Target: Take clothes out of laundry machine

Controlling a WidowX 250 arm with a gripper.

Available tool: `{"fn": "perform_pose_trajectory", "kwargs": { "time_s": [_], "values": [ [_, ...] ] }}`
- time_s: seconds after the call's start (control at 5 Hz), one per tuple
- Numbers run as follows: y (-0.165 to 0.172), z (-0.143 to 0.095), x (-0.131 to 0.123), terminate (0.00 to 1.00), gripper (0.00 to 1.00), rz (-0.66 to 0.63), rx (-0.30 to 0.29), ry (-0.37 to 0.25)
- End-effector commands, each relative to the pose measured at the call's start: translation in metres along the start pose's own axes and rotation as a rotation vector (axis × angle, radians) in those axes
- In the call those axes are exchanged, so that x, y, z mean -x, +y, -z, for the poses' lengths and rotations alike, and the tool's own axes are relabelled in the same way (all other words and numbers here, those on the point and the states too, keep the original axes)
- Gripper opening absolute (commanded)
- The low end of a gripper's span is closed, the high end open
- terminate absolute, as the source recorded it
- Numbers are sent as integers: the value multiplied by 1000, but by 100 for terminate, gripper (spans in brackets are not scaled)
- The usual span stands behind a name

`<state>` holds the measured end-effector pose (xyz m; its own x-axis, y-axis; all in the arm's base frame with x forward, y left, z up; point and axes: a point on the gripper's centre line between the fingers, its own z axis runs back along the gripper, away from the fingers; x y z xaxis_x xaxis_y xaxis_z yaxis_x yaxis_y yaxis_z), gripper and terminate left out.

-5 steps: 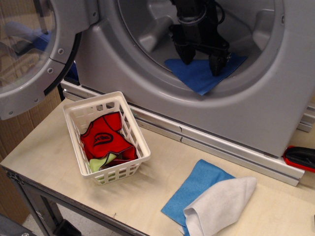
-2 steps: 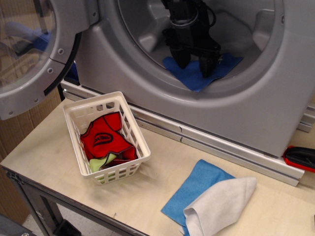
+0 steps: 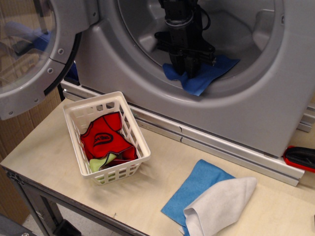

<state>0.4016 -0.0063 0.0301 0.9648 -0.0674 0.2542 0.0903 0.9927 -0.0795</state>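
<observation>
Reaching down into the laundry machine (image 3: 197, 105), the black gripper (image 3: 186, 66) has its fingers drawn together on the royal-blue cloth (image 3: 202, 76), pinching a bunched fold near the cloth's left part. The cloth lies on the drum floor right at the front lip of the round opening, rumpled under the fingers, with one flat corner pointing out toward the near edge. That pinch looks chosen for a thin, floppy fabric: gather a ridge, clamp it, and the rest should trail along when lifted, though I judge it could drag on the lip.

Behind the gripper, the drum shows smooth grey moulded ribs. Swung wide at far left is the round door (image 3: 29, 54), its window clear and glossy, leaving the opening free for the arm.

Down on the pale wooden table (image 3: 44, 147) sits a white slotted plastic basket (image 3: 140, 140), holding a red garment with black print (image 3: 103, 137). To the near right, a paler blue cloth (image 3: 197, 187) lies flat, a soft white cloth (image 3: 219, 204) folded over it. A red-and-black object (image 3: 300, 157) pokes in at the right edge.
</observation>
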Motion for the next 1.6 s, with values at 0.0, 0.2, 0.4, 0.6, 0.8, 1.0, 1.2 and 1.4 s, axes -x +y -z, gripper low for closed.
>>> {"fn": "perform_pose_trajectory", "kwargs": {
  "time_s": [0.0,0.2,0.4,0.6,0.8,1.0,1.2,1.4],
  "values": [
    [1,-35,12,0,0,-74,-51,-18],
    [-3,-57,16,0,0,-131,-74,-25],
    [6,-76,49,0,0,-251,-121,30],
    [17,-75,87,0,0,-352,-155,86],
    [25,-67,120,0,0,-400,-162,121],
    [40,-63,137,0,0,-459,-199,155],
    [58,-58,142,0,0,-489,-205,168],
    [68,-44,135,0,0,-487,-197,159]
  ]
}}
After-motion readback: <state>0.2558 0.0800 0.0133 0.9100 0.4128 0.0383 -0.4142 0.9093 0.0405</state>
